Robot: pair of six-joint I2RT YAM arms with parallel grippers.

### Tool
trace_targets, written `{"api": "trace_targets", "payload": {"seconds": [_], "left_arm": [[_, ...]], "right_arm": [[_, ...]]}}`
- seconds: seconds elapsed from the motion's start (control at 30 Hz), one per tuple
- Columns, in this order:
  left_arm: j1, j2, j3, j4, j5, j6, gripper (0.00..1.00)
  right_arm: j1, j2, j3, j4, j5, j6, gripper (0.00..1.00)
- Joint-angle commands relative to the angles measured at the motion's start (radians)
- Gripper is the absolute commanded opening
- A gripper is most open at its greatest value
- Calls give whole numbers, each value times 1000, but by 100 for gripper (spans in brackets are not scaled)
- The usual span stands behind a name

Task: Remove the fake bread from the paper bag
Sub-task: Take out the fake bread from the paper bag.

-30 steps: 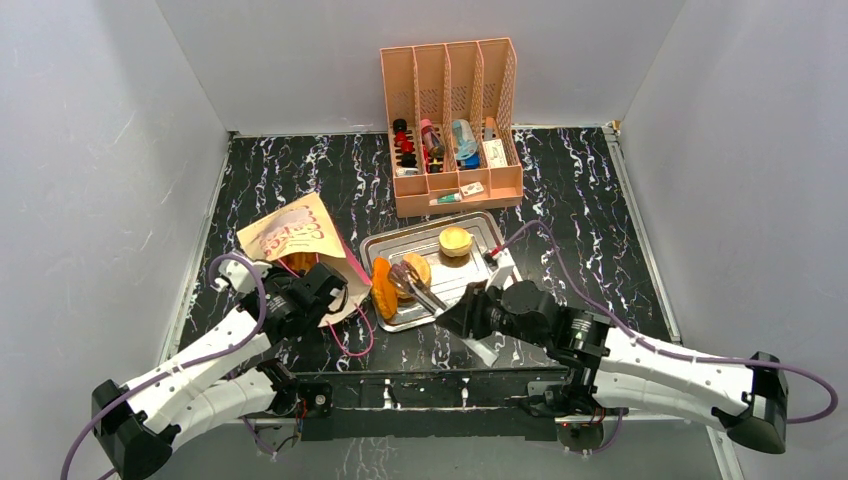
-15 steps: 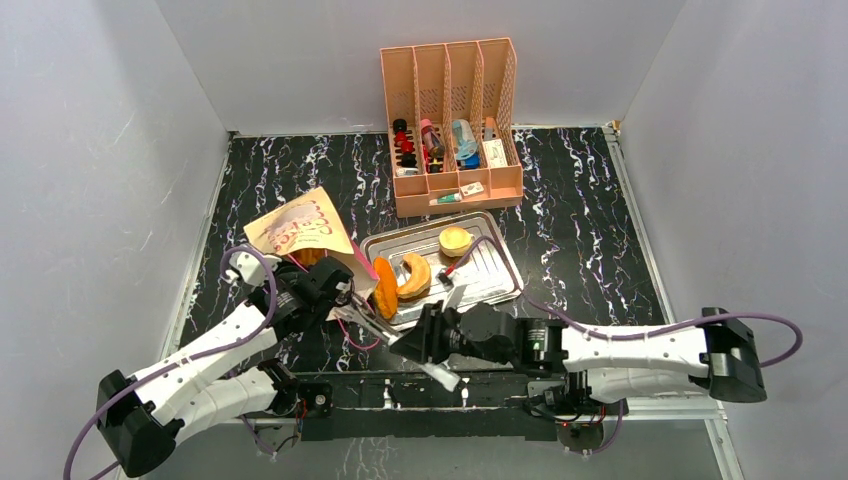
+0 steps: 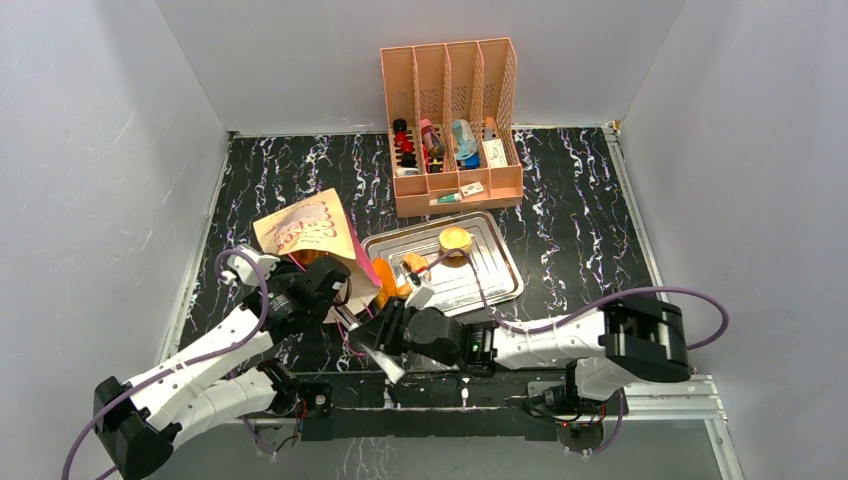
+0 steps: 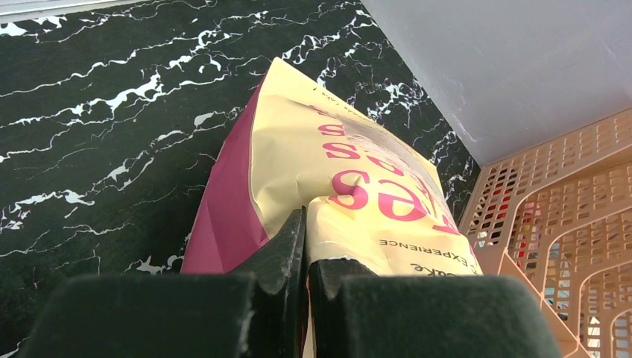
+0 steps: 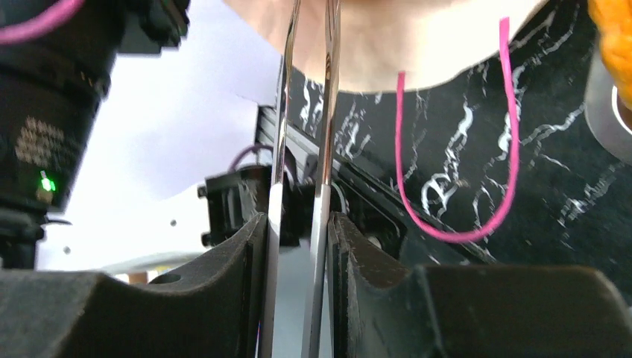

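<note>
The cream paper bag (image 3: 305, 232) with pink lettering lies tilted at the left of the table, and its magenta side panel (image 4: 223, 216) faces the left wrist camera. My left gripper (image 3: 335, 290) (image 4: 307, 224) is shut on the bag's near edge. My right gripper (image 3: 378, 335) (image 5: 296, 224) is shut on metal tongs (image 5: 326, 112), whose tips reach the bag's mouth. Fake bread lies on the steel tray (image 3: 500, 262): an orange piece (image 3: 384, 275), a curved piece (image 3: 415, 264) and a round tart (image 3: 455, 240). Something orange (image 3: 312, 258) shows under the bag's edge.
A peach slotted organizer (image 3: 450, 100) (image 4: 566, 216) with small items stands at the back centre. The bag's pink cord handle (image 5: 454, 235) loops over the black marbled tabletop (image 3: 580, 200) near the front edge. Grey walls close in the left, right and back.
My right arm has swung left from the tray to the bag's mouth, carrying the tongs. The left gripper has shifted the bag slightly right.
</note>
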Motion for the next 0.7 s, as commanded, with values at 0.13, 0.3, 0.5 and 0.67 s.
{"api": "trace_targets", "payload": {"seconds": [0.13,0.3,0.5,0.67], "left_arm": [[3,-67,-38,31,19,9,0],[3,-78,-38,20,13,11,0],[3,-95,-44,17,2,22,0],[3,-95,-49,22,-3,26,0]], "right_arm": [[-63,111,190,137,35,103,29],[-65,150,226,80,-2,101,35],[-65,128,163,75,-30,140,40],[-65,129,123,77,-70,173,41]]}}
